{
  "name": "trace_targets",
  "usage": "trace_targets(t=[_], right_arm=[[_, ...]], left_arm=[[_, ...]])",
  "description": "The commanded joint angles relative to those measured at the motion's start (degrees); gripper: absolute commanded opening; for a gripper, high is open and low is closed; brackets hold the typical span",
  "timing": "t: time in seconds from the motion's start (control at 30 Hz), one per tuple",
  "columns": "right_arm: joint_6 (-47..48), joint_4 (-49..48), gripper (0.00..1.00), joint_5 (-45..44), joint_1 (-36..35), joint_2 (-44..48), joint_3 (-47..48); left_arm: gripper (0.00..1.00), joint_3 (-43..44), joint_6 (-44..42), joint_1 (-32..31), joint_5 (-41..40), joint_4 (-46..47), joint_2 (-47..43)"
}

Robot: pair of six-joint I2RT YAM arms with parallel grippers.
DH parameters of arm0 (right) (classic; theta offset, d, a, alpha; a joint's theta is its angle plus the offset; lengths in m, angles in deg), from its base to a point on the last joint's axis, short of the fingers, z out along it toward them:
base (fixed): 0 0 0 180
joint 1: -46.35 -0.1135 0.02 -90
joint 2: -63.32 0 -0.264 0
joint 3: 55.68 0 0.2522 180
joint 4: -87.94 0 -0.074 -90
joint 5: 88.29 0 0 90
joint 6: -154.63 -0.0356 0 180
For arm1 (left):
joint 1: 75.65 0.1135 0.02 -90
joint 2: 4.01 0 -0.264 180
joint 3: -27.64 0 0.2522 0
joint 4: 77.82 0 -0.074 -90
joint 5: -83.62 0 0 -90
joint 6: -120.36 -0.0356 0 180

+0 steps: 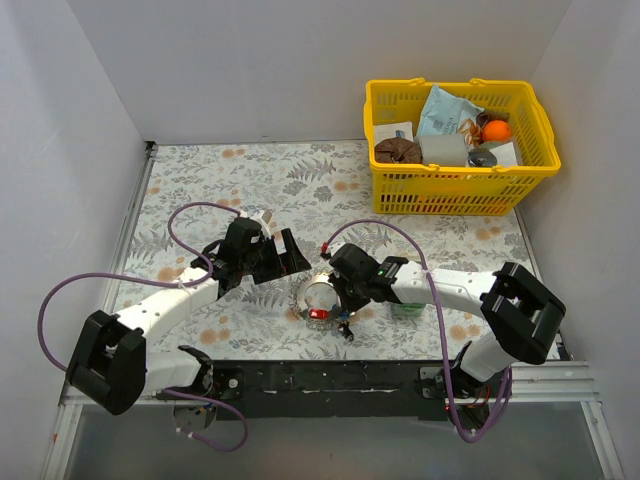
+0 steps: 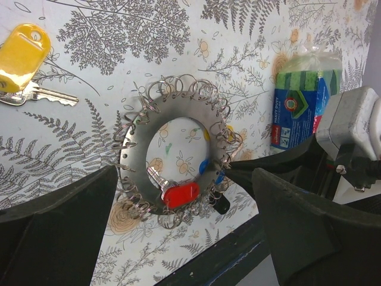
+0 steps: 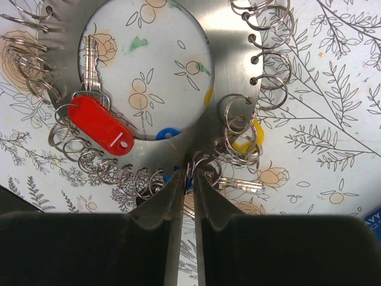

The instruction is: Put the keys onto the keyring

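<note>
The keyring (image 1: 318, 293) is a flat steel ring plate with many small split rings round its rim, lying on the floral mat. It also shows in the left wrist view (image 2: 137, 149) and the right wrist view (image 3: 226, 36). A red key (image 3: 101, 125) hangs on it, and blue (image 3: 168, 133), yellow (image 3: 253, 140) and black (image 2: 220, 204) heads show at its near rim. My right gripper (image 3: 189, 176) is shut on a small split ring at the rim. My left gripper (image 2: 184, 173) is open and empty above the plate. A loose yellow key (image 2: 21, 50) lies apart on the mat.
A yellow basket (image 1: 450, 185) of odds and ends stands at the back right. A green and blue sponge packet (image 2: 300, 98) lies right of the keyring, beside my right arm. The black front rail (image 1: 330, 375) runs along the near edge.
</note>
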Motion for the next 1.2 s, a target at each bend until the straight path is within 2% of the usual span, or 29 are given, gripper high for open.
trace_targets(t=[0.0,0.23,0.83,1.17], right_arm=[[0.03,-2.17,0.18,-1.21,-0.23,-0.34,0.95],[0.56,-3.84,0.01,1.61,-0.23,-0.78,0.60],[9.34,-10.25,0.01,6.71,0.30,4.92,-3.26],[8.03,-14.30,0.01,11.72,5.75,8.89,-9.15]], left_arm=[[0.98,-0.77,-0.38,-0.30,-0.31,0.69,-2.19],[0.98,-0.77,-0.91,-0.30,-1.71,-0.01,-3.25],[0.98,-0.42,-3.64,-0.30,-1.89,-0.10,-5.35],[0.98,-0.25,-3.46,-0.30,-2.42,-0.37,-5.71]])
